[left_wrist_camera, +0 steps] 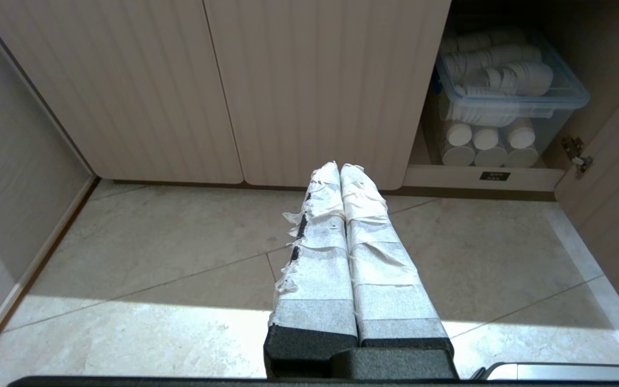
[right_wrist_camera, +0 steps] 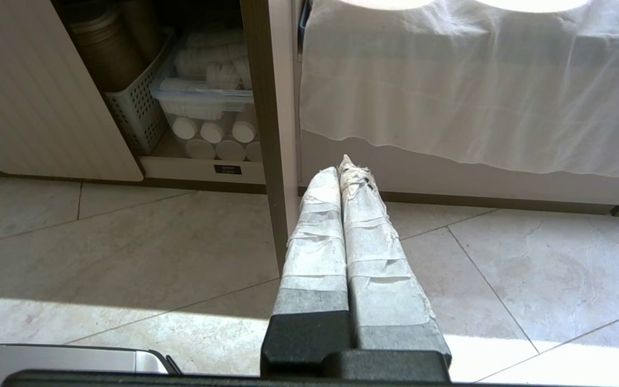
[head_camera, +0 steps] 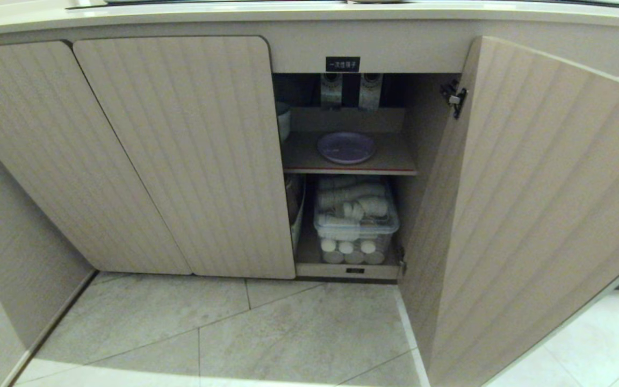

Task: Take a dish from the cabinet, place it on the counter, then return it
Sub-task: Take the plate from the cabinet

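Observation:
The lavender dish (head_camera: 346, 147) lies flat on the inner shelf (head_camera: 309, 161) of the cabinet (head_camera: 180, 150), whose right door (head_camera: 530, 204) stands swung open. The cream counter (head_camera: 309, 15) runs along the top of the head view. Neither arm shows in the head view. My left gripper (left_wrist_camera: 340, 167) hangs low over the floor tiles before the closed doors, its tape-wrapped fingers pressed together and empty. My right gripper (right_wrist_camera: 346, 167) hangs likewise beside the open door's edge (right_wrist_camera: 277, 161), shut on nothing.
Under the shelf sits a clear bin (head_camera: 355, 217) of white paper cups, with a perforated white basket (right_wrist_camera: 137, 115) to its left. A black label (head_camera: 342, 64) is above the opening. A white cloth (right_wrist_camera: 465, 80) hangs right of the open door.

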### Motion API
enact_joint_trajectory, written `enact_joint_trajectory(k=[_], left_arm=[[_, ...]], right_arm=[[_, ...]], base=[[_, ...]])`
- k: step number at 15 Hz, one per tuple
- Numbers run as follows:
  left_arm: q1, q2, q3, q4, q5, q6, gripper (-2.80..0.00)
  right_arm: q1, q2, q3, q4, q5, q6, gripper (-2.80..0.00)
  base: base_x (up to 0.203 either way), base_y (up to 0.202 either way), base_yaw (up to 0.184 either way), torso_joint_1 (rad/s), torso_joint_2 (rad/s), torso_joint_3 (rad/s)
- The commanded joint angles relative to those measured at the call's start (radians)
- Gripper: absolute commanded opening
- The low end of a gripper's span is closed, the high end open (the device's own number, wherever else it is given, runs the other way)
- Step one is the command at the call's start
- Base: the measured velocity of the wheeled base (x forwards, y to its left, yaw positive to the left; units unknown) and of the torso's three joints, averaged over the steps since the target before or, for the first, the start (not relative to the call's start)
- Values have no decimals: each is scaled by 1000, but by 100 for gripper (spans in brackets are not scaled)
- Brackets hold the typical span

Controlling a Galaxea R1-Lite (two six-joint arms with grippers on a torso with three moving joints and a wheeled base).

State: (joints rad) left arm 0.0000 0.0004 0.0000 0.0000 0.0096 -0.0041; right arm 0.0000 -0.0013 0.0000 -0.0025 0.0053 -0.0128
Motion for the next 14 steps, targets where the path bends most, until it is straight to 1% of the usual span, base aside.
enact_joint_trajectory(k=[1,14], left_arm=[[0,0,0,0,1,-1,-280],[0,0,0,0,0,3,-280]], right_arm=[[1,1,0,-1,1,0,-280],[0,1,0,-1,1,0,-280]], base=[[0,0,0,0,0,0],[0,0,0,0,0,0]])
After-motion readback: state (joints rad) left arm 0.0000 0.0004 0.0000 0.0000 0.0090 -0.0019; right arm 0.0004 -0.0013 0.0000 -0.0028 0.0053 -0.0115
